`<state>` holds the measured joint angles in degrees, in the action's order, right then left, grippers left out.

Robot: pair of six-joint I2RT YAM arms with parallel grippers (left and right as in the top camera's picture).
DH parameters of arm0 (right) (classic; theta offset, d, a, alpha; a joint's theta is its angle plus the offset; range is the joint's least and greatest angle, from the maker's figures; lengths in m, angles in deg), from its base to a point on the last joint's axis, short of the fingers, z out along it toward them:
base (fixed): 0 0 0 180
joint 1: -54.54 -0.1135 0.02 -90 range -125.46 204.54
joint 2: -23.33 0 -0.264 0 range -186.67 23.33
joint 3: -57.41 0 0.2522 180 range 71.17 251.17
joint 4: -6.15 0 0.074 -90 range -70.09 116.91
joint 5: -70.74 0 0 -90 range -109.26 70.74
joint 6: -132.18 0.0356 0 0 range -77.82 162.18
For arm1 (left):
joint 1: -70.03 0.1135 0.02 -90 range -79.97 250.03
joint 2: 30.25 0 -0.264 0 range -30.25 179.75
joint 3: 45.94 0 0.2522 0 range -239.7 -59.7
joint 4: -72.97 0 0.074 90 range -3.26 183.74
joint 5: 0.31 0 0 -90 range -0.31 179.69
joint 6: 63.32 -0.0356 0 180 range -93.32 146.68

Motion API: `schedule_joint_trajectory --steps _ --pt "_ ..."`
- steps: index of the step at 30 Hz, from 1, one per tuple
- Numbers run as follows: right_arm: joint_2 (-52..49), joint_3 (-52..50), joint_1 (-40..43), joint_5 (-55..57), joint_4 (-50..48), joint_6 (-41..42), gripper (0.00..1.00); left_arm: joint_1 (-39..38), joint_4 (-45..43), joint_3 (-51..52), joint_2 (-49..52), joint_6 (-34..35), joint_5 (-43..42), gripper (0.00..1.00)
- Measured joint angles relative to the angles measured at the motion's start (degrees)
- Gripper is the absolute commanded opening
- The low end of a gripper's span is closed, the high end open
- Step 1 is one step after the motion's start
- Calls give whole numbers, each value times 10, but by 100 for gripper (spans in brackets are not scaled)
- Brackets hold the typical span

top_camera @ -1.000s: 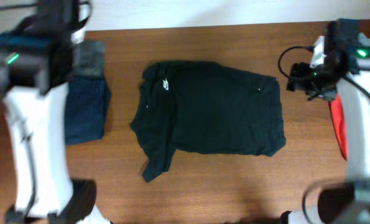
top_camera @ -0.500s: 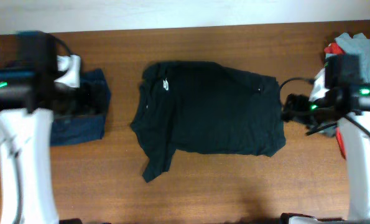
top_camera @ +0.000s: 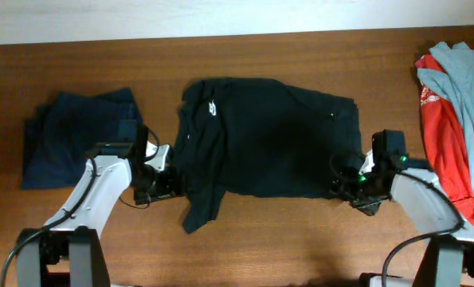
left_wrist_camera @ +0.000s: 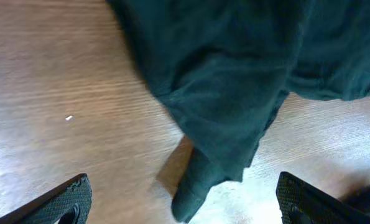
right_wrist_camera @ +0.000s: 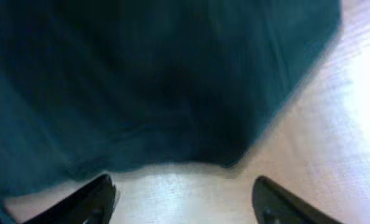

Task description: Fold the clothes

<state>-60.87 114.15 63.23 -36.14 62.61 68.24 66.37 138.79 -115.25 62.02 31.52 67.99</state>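
While no fold is yet being made, the contents of the scene are being entered as follows.

1. Black T-shirt [top_camera: 272, 139]: being shown spread on the wooden table [top_camera: 300, 247] at the centre of the overhead frame. The small white logo [top_camera: 212, 108] is at its upper left, the hem is toward the right, and one sleeve [top_camera: 201, 207] is trailing toward the lower left.

2. Left gripper [top_camera: 171, 185]: being presented at the shirt's left edge, just beside that sleeve. In the left wrist view its fingertips [left_wrist_camera: 69, 199] are being shown wide apart in the lower corners of the frame. The sleeve end is lying between them and nothing is being clamped.

3. Right gripper [top_camera: 338, 182]: being presented at the shirt's lower right corner. In the right wrist view its fingertips [right_wrist_camera: 94, 196] are being shown spread, with bare table between them, the hem just above, and nothing being grasped.

4. Navy garment [top_camera: 81, 147]: being shown laid in a neat block at the left of the overhead frame.

5. Red garment [top_camera: 444, 151] and light grey-blue garment [top_camera: 468, 88]: being shown heaped at the right edge, the grey-blue lying partly over the red.

Handling note: the shirt is being judged light, limp and thin. It is likely to sag and drag on the wood when lifted, and no care against breakage is being called for. A pinch at the sleeve seam on the left and at the hem corner on the right is being recommended, with each edge taken well between the fingers so that a single layer is not slipped out.
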Motion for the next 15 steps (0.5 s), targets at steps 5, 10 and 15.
schedule_joint_trajectory --steps 5,10,15 --pt "3 -65 0 -4 -127 81 20 -33 -16 2 0 0 -7 95" --pt "2 -68 0 3 -99 84 4 -71 -22 2 0 0 -9 95" --pt "3 89 0 72 129 25 4 -103 -30 2 0 0 -6 95"
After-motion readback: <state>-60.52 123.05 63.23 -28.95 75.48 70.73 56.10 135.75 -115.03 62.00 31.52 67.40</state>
